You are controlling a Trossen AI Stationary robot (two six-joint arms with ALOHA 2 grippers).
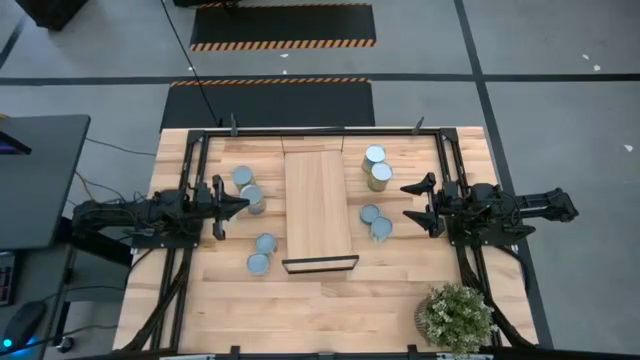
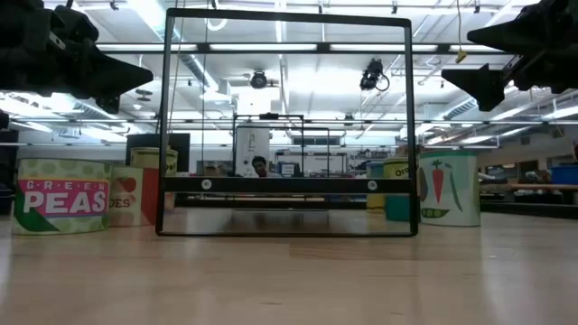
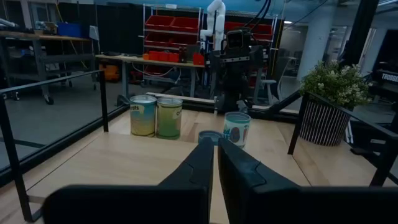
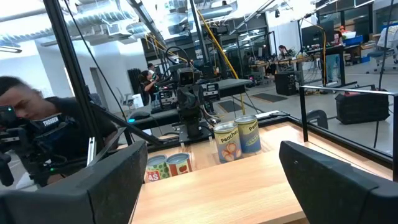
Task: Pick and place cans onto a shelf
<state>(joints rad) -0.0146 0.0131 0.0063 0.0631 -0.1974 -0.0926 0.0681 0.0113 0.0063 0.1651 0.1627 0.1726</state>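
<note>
We see the table [image 1: 400,290] bearing the shelf [image 1: 316,205] at its centre, nothing on it. Eight cans stand on the table in pairs: four left of the shelf [image 1: 250,195], four right [image 1: 377,170]. Left gripper [image 1: 243,204]: fingers together, holding nothing. Right gripper [image 1: 404,200]: fingers apart, holding nothing.

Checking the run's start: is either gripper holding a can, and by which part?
Nothing is held. The left gripper is shut on nothing; the right gripper is open, away from the cans.
</note>
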